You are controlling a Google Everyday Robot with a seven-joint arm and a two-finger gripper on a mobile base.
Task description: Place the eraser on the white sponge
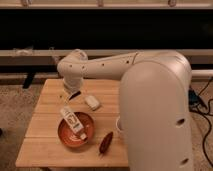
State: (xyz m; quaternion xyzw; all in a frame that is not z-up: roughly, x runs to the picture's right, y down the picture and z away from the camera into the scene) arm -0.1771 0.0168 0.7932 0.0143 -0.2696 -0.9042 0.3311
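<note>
The cream gripper [71, 94], low over the wooden table's [46, 141] far left part, blurs into a dark shape beneath it. The cream robot arm [150, 100] hides most of the white cup [118, 123].

We see a light wooden surface [42, 147]. On it sits a round orange-brown bowl [89, 126] with a cream labelled carton [73, 122] inside. A long reddish-brown pod [105, 143] lies near the bowl.

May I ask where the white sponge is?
The white sponge lies on the table beyond the orange bowl, pincer just left in the camera view.
</note>
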